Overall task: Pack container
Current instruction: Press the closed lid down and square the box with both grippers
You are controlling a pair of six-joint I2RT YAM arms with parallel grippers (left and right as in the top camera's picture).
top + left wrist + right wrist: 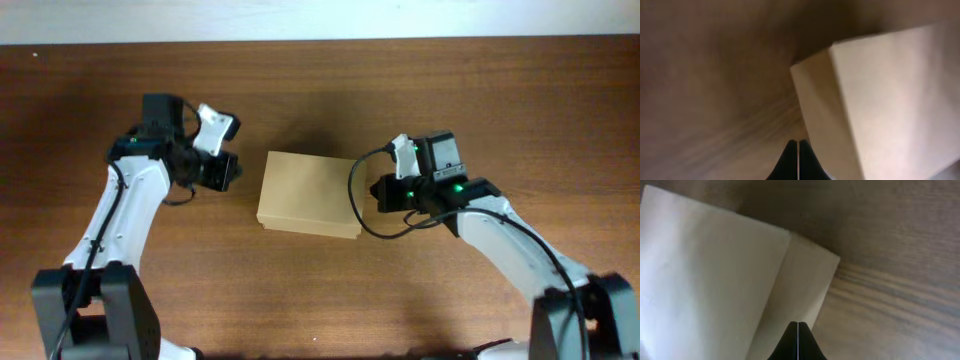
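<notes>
The container, a plain brown cardboard box with its flap lid down, sits on the wooden bench about midway between the two arms. No markings show on its top.

The left end effector is just to the left of the container, level with its far left corner, and a strip of bare bench separates the two. In the left wrist view its fingers are pressed together with nothing between them, and the container fills the right side of the view.

The right end effector is close against the container's right side. The overhead view does not show whether it touches the cardboard. In the right wrist view its fingers are also pressed together and empty, pointing at the container's side wall near a corner, with bench grain to the right.
</notes>
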